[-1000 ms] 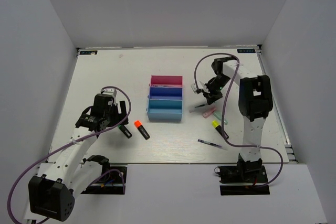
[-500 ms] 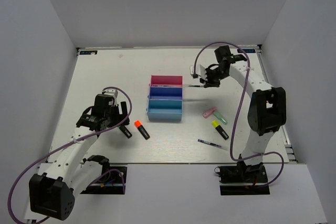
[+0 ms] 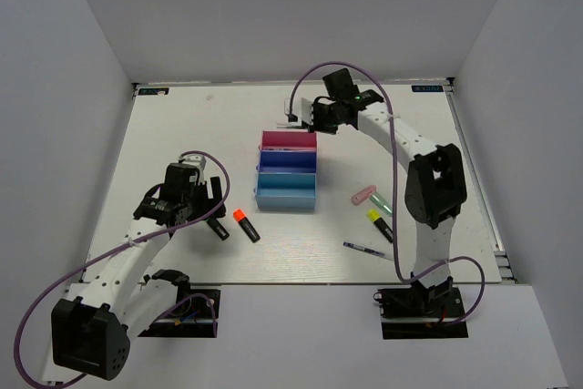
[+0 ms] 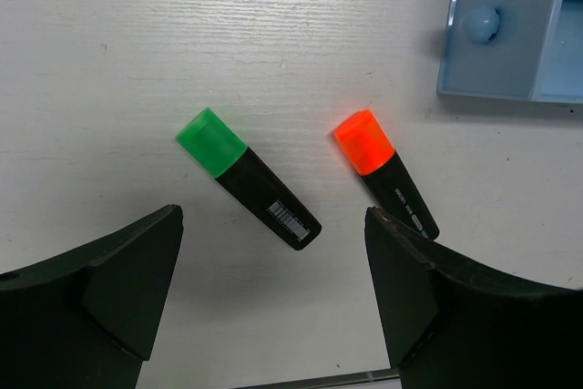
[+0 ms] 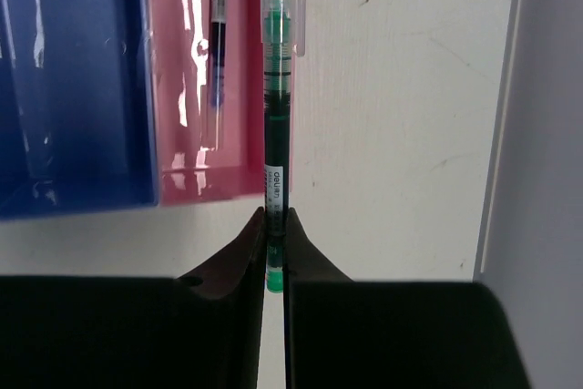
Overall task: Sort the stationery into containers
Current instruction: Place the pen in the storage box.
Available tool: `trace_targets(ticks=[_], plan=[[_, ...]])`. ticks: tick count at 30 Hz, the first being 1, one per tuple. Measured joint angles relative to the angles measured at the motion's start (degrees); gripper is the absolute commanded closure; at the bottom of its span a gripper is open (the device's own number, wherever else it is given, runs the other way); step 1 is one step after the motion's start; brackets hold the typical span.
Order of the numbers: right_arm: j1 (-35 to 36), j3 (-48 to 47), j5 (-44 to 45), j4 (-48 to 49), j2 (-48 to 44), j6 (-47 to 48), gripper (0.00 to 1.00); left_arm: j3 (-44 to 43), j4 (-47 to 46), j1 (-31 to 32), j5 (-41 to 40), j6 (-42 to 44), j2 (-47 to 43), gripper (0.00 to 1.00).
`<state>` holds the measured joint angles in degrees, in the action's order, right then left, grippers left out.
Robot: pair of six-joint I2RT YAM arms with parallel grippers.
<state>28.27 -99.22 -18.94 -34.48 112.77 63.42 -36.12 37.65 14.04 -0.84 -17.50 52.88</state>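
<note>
Stationery is being sorted on a white worktop (image 3: 182,134). At the upper centre of the overhead view, a slim green pen (image 5: 276,134) is being gripped by the right gripper (image 5: 274,225), its jaws pinching tightly on the pen's end. The pen is hanging above the outer edge of the pink tray (image 5: 187,97), where another slim pen (image 5: 217,34) is lying; the dark blue tray (image 5: 73,88) is adjoining it.

For a clean drop, the pen is probably best shifted over the pink tray's middle, aligned with its long side, and lowered before release.

At the lower left, the left gripper (image 4: 273,298) is being held wide open and empty above a green-capped highlighter (image 4: 246,179) and an orange-capped highlighter (image 4: 384,175), near the light blue tray (image 4: 492,52).
</note>
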Motion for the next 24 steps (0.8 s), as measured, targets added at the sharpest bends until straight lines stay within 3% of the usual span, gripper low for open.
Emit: trace_targets(ticks=[6,9,13,17,18,20,24], plan=[[2.5,-4.2,2.8,0.9,4.4,0.2,1.00,0.0,0.0,0.0,0.7,0.0,0.4,0.09],[3.2,-5.2,3.8,0.8,5.8,0.6,0.95,0.0,0.0,0.0,1.0,0.0,0.4,0.09],[3.6,-5.7,4.4,0.8,7.6,1.2,0.84,0.0,0.0,0.0,1.3,0.0,0.4,0.09],[4.0,-6.8,4.9,-0.1,9.2,1.0,0.61,0.0,0.0,0.0,1.5,0.0,0.4,0.09],[4.1,-7.1,4.9,-0.2,9.5,1.0,0.50,0.0,0.0,0.0,1.6,0.0,0.4,0.09],[4.2,-7.7,5.2,-0.3,9.9,0.6,0.45,0.0,0.0,0.0,1.6,0.0,0.4,0.09],[4.5,-7.9,5.0,-0.4,9.9,-1.5,0.45,0.0,0.0,0.0,1.6,0.0,0.4,0.09]])
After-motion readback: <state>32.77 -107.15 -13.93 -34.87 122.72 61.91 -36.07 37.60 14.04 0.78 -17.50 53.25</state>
